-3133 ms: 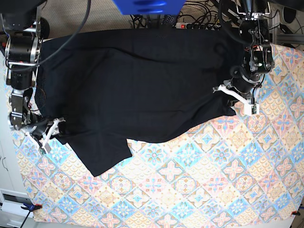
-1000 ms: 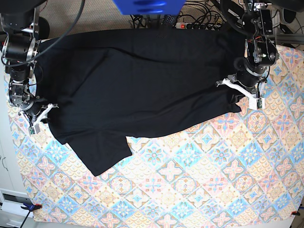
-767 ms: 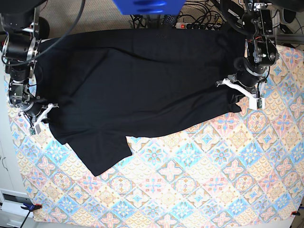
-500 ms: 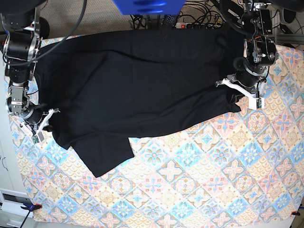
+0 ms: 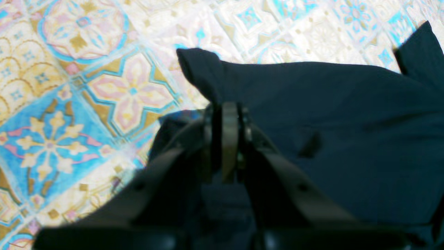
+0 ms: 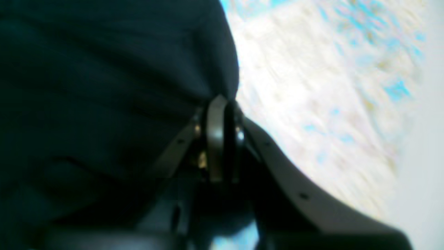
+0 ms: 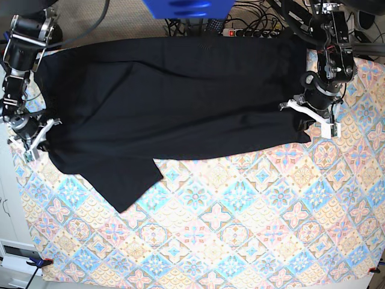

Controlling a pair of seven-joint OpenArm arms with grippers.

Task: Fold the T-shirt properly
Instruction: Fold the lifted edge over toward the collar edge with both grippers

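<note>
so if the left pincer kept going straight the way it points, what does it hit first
The left pincer is shut on the T-shirt, so black cloth is already at its tips. Just ahead lies a raised fold of that shirt, then the patterned tablecloth. Depth is unclear, but the fold likely comes first.

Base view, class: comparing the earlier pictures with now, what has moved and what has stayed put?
The right gripper closed on the T-shirt edge and pulled it up and outward toward the picture's left, stretching the cloth flatter; the sleeve shifted with it. The left gripper stayed clamped on the opposite edge, nearly unmoved, as did the patterned tablecloth.
</note>
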